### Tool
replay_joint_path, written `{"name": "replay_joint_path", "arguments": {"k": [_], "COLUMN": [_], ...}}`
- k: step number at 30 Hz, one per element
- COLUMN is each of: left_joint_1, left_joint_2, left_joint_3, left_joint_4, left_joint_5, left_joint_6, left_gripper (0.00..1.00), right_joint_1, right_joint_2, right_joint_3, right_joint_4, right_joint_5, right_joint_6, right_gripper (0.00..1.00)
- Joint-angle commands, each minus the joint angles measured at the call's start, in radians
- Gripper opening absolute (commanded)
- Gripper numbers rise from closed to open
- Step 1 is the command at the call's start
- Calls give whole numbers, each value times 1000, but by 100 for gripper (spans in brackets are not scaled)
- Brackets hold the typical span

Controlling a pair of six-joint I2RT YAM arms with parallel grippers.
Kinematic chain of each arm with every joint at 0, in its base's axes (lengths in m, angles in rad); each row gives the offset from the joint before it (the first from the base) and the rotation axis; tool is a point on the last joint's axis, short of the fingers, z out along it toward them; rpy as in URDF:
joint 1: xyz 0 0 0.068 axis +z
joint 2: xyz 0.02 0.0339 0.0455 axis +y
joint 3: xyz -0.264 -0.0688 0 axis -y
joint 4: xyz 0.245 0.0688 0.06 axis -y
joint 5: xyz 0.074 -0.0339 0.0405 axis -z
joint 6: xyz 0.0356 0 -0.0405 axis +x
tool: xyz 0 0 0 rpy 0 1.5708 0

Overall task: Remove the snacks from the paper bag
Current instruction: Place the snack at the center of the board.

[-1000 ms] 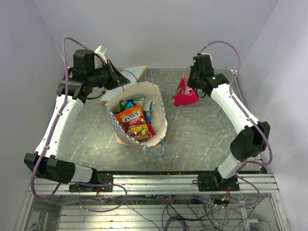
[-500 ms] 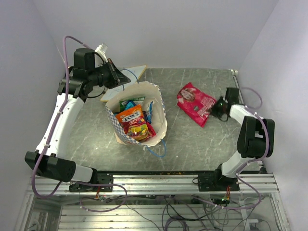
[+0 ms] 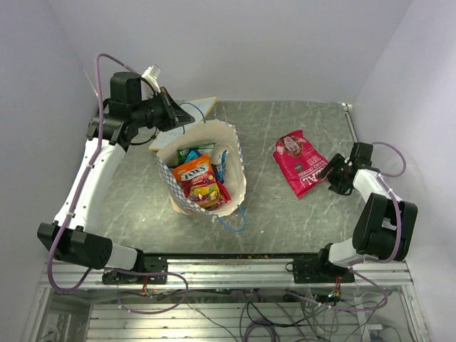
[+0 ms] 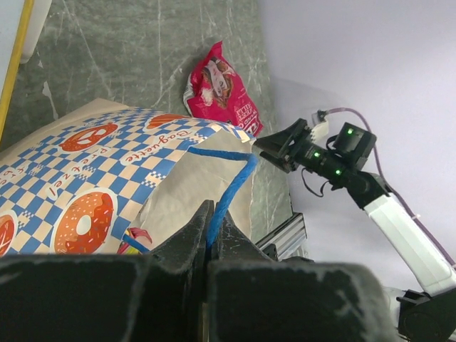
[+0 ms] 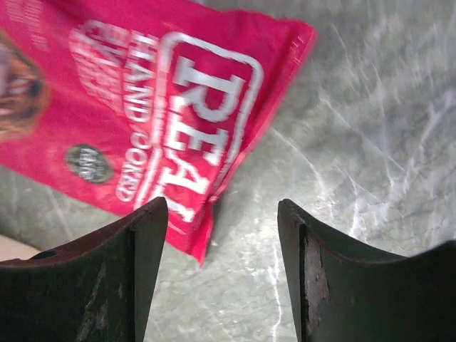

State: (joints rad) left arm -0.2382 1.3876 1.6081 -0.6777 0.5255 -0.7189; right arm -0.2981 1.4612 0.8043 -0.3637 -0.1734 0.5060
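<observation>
The cream paper bag (image 3: 239, 178) stands open at mid-table, its checkered side (image 4: 85, 164) showing in the left wrist view. Inside lie several snacks, an orange-red packet (image 3: 197, 179) on top. My left gripper (image 3: 171, 114) hangs behind the bag, shut on its blue string handle (image 4: 231, 187) and holding it up; the jaws (image 4: 212, 214) pinch the string. The red "REAL" snack bag (image 3: 301, 162) lies flat on the table to the right. My right gripper (image 3: 335, 177) sits low beside its corner, open with nothing between its fingers (image 5: 222, 214); the bag's corner (image 5: 142, 107) lies just ahead.
A flat white board with a wooden edge (image 3: 203, 107) lies behind the paper bag. A second blue handle (image 3: 231, 222) trails at the bag's near side. The aluminium rail (image 3: 235, 269) runs along the near edge. Walls close in on the left, back and right.
My right gripper carried the red bag from the back of the table rightward and down, then opened and let it go. The left arm and paper bag stayed put.
</observation>
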Motion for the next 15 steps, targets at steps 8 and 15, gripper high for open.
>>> {"name": "replay_joint_path", "arguments": {"k": [8,15], "left_joint_1": [-4,-6], "left_joint_2": [-61,-90], "left_joint_3": [-50,-82], "left_joint_4": [150,212], "left_joint_5": [114,164], "left_joint_6": [-72,-155], "left_gripper": [7,7], "right_joint_1": [345,574], "right_joint_2": [-149,-198], "right_joint_3": [316,416], "right_joint_4": [-170,-147], "right_joint_5": [-78,-246], "right_joint_6": [-81,45], "right_gripper": [64,62]}}
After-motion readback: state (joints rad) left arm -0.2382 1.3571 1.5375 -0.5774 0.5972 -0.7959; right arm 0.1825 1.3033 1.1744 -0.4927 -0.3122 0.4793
